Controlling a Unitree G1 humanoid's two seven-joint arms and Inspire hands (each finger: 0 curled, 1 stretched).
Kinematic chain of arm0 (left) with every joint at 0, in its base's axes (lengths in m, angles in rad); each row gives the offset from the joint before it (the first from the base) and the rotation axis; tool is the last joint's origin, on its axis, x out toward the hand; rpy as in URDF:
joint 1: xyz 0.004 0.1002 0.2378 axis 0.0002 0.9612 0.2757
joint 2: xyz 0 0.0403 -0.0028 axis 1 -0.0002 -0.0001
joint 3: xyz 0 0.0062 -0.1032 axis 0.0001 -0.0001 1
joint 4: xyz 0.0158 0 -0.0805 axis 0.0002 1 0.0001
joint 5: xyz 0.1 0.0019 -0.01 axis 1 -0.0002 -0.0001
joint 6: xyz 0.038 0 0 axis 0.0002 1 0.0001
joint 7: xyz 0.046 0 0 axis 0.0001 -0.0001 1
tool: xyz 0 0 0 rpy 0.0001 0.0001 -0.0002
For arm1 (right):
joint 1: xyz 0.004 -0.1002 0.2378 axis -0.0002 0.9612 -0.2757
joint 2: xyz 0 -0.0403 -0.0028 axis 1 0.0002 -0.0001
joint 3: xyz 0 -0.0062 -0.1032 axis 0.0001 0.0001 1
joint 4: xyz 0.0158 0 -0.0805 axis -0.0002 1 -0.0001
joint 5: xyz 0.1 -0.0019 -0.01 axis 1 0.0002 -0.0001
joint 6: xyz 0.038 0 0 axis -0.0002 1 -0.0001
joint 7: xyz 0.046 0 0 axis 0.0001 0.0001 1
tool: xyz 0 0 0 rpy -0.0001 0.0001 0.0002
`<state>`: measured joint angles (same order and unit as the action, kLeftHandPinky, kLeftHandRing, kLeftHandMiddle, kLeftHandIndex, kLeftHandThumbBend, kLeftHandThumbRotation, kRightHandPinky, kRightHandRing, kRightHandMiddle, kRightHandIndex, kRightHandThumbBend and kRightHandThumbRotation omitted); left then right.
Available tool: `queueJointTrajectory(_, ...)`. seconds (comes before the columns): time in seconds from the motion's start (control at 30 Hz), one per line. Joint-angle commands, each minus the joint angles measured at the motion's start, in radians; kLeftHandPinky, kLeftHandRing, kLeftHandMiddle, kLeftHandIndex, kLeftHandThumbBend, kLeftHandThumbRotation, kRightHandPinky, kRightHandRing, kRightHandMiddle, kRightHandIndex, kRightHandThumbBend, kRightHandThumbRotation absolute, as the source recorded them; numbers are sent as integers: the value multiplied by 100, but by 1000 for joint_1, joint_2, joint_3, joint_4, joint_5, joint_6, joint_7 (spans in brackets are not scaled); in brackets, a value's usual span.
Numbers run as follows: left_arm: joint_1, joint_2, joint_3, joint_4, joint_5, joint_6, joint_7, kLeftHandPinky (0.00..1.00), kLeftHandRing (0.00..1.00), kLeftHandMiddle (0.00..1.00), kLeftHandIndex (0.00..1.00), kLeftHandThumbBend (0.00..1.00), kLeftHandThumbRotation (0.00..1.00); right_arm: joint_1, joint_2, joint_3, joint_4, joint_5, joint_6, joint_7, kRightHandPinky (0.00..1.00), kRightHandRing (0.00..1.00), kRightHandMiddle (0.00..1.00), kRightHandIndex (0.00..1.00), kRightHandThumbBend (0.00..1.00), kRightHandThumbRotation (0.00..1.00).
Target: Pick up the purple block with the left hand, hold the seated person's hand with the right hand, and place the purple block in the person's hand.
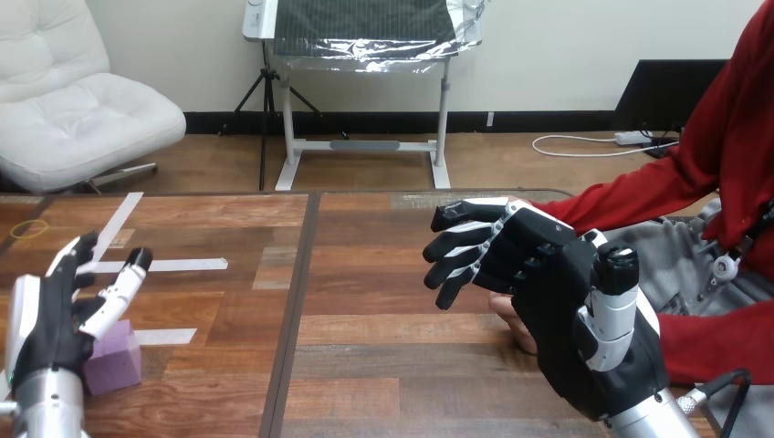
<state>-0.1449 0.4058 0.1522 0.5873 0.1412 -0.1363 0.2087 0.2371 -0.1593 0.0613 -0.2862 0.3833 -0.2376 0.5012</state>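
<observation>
The purple block (114,360) lies on the wooden table (383,365) near the front left. My left hand (50,319) hovers just over and to the left of it, fingers straight and spread, open, holding nothing. My right hand (557,310) is raised at the right, its palm toward the camera. It covers most of the person's hand (505,308), of which only a small part peeks out below and to the left of my palm. The person's red sleeve (639,196) reaches in from the right behind my hand.
White tape strips (173,265) mark the left half of the table, and a yellow rubber band (29,228) lies at the far left. A dark seam (297,310) runs between the two tabletop halves. The person's other red sleeve (716,338) rests at the right edge.
</observation>
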Motion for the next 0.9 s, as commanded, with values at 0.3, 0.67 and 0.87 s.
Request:
queueJointTrajectory(0.3,-23,-14,25,18,-11,-31,33,84,92,94,91,53,59,-57,7,-13,-26,9,-19,-1,40,52,59,64,93,100)
queueJointTrajectory(0.67,-13,-20,26,21,-5,-38,51,88,94,95,92,53,57,-58,7,-13,-23,13,-21,4,40,52,58,64,93,100)
queueJointTrajectory(0.87,-10,-22,26,26,-6,-45,59,88,94,95,91,52,55,-57,6,-14,-24,15,-19,6,41,52,58,64,93,100)
